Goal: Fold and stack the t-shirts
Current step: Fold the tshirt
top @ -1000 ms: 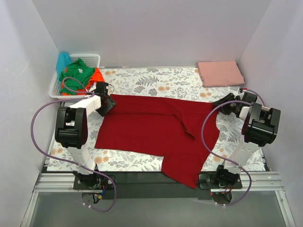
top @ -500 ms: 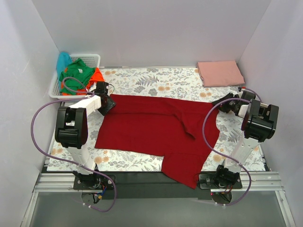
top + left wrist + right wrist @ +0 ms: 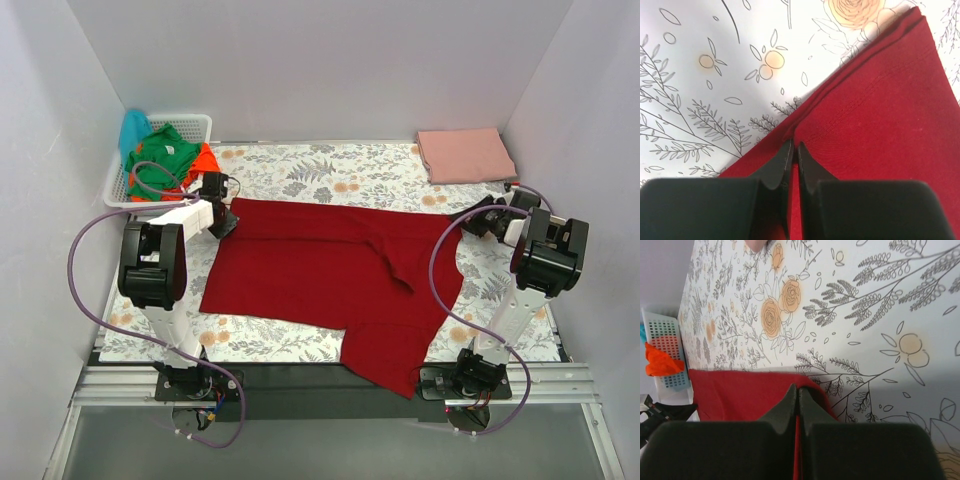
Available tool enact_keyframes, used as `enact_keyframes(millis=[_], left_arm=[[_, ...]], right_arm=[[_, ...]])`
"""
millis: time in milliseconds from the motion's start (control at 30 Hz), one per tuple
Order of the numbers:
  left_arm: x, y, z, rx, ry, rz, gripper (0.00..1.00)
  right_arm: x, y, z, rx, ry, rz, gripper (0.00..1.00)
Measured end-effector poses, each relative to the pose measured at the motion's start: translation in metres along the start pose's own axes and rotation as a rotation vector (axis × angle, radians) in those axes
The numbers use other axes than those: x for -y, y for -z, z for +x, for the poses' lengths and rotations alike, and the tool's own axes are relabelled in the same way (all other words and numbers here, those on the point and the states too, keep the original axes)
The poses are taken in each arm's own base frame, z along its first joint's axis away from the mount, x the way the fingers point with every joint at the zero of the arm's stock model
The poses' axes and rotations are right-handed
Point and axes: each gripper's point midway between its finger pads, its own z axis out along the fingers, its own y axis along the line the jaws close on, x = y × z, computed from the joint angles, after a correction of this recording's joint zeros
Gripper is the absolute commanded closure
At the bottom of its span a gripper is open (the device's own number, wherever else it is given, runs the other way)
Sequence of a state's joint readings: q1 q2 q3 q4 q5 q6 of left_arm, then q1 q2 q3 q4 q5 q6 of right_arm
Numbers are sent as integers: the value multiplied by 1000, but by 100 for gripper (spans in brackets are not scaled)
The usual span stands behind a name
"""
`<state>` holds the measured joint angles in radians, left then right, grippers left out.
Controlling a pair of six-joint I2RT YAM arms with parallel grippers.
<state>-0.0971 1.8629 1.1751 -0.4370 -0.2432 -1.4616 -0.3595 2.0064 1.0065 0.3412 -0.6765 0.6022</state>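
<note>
A dark red t-shirt [image 3: 320, 270] lies spread across the flowered table, its lower right part hanging toward the near edge. My left gripper [image 3: 230, 216] is at its far left corner. In the left wrist view the gripper [image 3: 795, 146] is shut, pinching the red cloth [image 3: 880, 115] at its folded edge. My right gripper [image 3: 468, 222] is at the far right corner. In the right wrist view it [image 3: 798, 388] is shut on a raised ridge of the red t-shirt [image 3: 740, 395].
A folded salmon pink t-shirt [image 3: 464, 155] lies at the back right. At the back left, a white lattice basket [image 3: 195, 125] holds green [image 3: 160, 155], orange [image 3: 205, 160] and turquoise [image 3: 134, 128] t-shirts. White walls enclose three sides.
Both grippers have shut onto the red t-shirt's far corners. The left gripper has edged slightly back and left, and the right arm has shifted a little to the left.
</note>
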Motion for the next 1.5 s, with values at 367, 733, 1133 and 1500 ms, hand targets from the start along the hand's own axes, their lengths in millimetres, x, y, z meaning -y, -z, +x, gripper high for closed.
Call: enact_keyframes(millis=[367, 733, 1133, 1500], left_arm=[[-1, -3, -6, 8, -7, -6, 100], [4, 0, -23, 37, -73, 11, 100], [4, -13, -22, 25, -89, -16, 91], [-7, -5, -20, 13, -82, -39, 43]], right_arm=[[-2, -6, -27, 20, 14, -19, 99], [8, -10, -21, -13, 8, -7, 99], [11, -9, -17, -23, 16, 6, 88], [-7, 15, -31, 20, 111, 93, 45]])
